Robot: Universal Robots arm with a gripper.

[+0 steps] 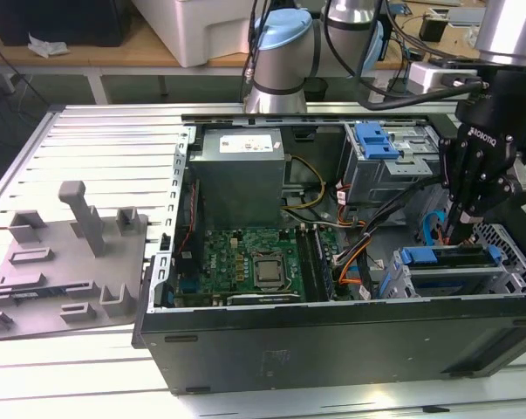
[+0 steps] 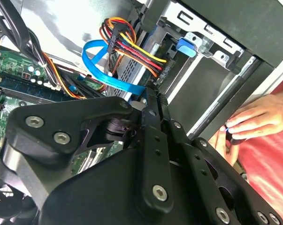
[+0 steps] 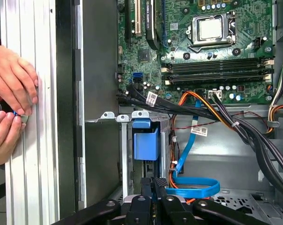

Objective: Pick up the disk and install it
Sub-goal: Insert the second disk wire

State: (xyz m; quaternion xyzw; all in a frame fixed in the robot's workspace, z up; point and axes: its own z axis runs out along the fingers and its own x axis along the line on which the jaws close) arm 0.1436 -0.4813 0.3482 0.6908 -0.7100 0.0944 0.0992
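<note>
Currently my fingers (image 1: 461, 229) are nearly closed, most likely on something thin, poised above the disk (image 1: 450, 258) seated in the drive cage at the computer case's (image 1: 332, 358) corner. Judged rigid and fragile; grip the blue rails.

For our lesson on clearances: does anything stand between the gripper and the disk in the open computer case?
Nothing solid that can be seen. The gripper hangs just above the disk, which lies in the drive cage. A blue flat cable loops close beside the gripper and might snag.
</note>
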